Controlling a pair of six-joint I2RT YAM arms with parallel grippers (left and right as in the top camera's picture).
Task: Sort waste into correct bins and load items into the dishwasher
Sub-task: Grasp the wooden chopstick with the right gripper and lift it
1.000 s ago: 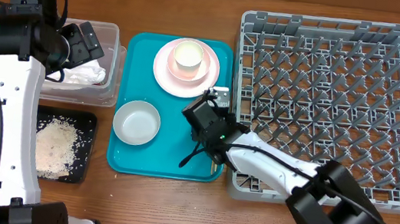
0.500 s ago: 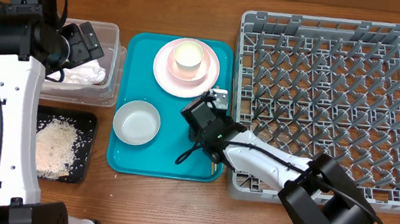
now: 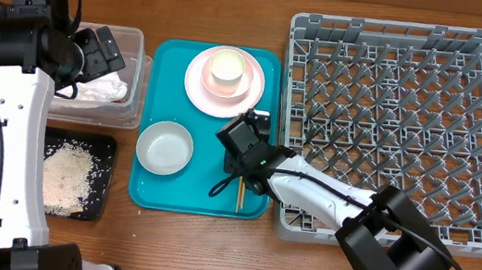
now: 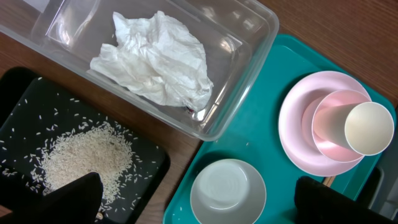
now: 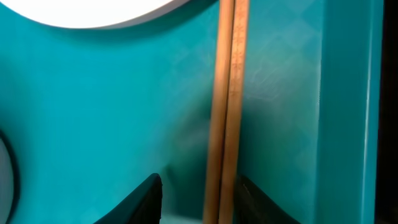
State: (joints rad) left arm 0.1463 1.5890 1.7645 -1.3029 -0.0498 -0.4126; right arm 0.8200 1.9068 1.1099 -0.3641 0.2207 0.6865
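Straddling the chopsticks [image 5: 225, 93] with the right claw [image 5: 199, 191]
They lie at the tray's [image 3: 151, 190] 3 o'clock edge, long axis 12 to 6, running between fingers spread either side and pinching nothing; the left claw [image 3: 103, 50], also spread, hangs over the tub [image 3: 141, 75].

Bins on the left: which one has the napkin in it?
The clear plastic tub holds the crumpled napkin; the black tray holds only loose rice.
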